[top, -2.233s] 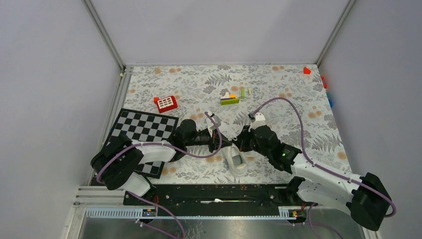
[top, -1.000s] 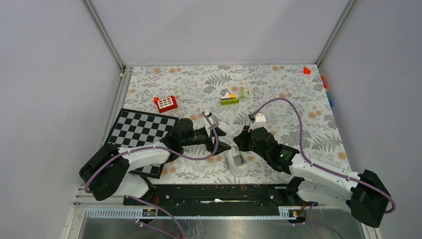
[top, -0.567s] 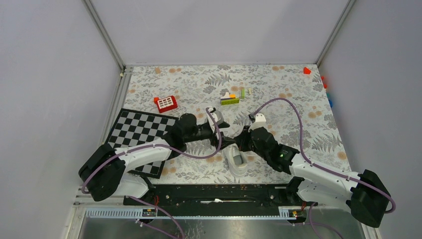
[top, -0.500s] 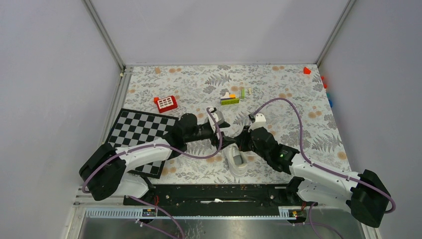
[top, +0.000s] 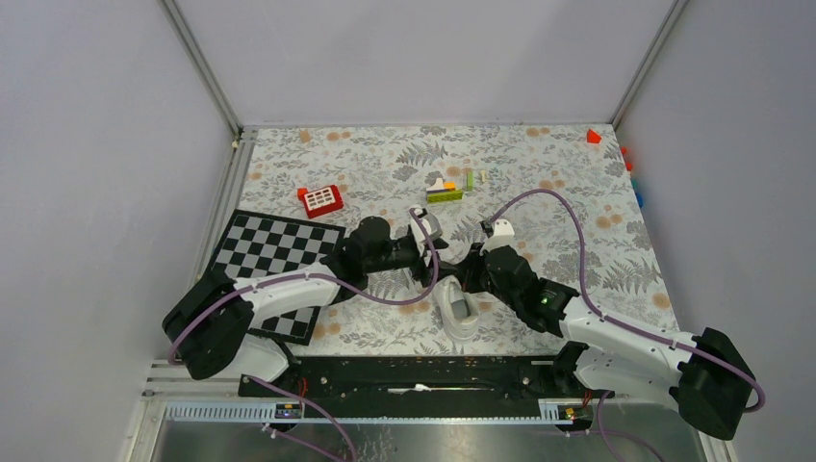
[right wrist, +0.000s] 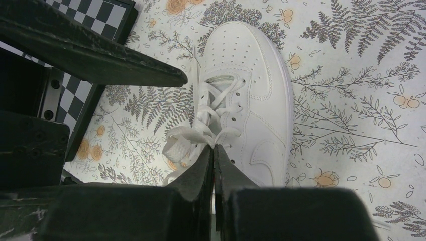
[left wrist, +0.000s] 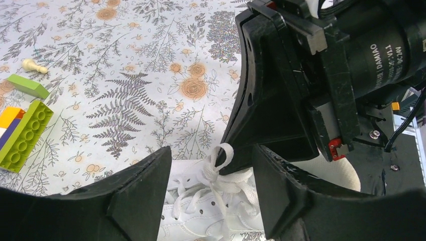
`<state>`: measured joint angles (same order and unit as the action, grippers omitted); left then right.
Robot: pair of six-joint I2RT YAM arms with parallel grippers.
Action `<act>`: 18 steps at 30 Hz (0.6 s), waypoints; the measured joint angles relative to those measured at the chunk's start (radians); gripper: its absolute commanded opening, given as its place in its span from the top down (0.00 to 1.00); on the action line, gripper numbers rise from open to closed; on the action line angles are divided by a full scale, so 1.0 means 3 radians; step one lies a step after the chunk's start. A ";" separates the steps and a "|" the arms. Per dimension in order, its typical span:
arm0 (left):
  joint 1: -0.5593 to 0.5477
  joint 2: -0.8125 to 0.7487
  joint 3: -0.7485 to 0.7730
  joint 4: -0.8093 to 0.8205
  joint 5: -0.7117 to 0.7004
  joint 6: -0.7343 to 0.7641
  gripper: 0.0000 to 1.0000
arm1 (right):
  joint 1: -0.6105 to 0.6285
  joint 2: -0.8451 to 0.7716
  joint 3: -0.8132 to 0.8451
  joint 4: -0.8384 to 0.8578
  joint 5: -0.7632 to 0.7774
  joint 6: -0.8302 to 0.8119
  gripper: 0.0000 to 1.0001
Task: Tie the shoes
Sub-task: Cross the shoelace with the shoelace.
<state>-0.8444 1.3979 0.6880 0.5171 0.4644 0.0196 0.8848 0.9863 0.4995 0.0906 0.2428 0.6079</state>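
Observation:
The white shoe (top: 459,313) lies near the front middle of the floral cloth, its toe pointing away from the arm bases. My right gripper (right wrist: 213,148) is shut on a white lace just above the tongue. A small lace loop (left wrist: 222,152) sticks out of its tips. My left gripper (left wrist: 212,150) is open and straddles that loop and the crossed laces, with its fingers (left wrist: 140,193) not touching them. From above, the left gripper (top: 435,268) meets the right gripper (top: 460,281) over the shoe's lacing. In the right wrist view the shoe (right wrist: 261,90) shows except for its back.
A checkerboard (top: 279,252) lies at the left under the left arm. A red block (top: 320,199) and a stack of green and yellow bricks (top: 445,192) sit farther back. Another red piece (top: 594,137) is in the far right corner.
My left gripper has risen a little by the laces beside the right gripper, and its jaws have narrowed a little. The right arm and the shoe have stayed put.

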 measured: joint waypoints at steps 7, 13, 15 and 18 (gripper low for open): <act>-0.0006 0.0084 0.0027 0.0029 -0.0010 -0.0008 0.58 | 0.0000 -0.0001 0.0000 0.0000 0.0000 0.0001 1.00; -0.0006 0.0090 0.0027 0.0108 -0.0047 -0.0095 0.80 | 0.0000 -0.0008 0.0000 0.0000 0.0000 0.0001 1.00; -0.0006 0.0089 0.0027 0.0151 -0.0055 -0.0148 0.95 | 0.0000 -0.0008 0.0000 0.0000 0.0000 0.0001 1.00; -0.0006 0.0089 0.0027 0.0215 -0.0058 -0.0212 1.00 | 0.0000 -0.0008 0.0000 0.0000 0.0001 0.0003 1.00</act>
<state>-0.8463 1.4246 0.6960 0.5816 0.4469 -0.0441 0.8848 0.9840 0.4995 0.0906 0.2432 0.6086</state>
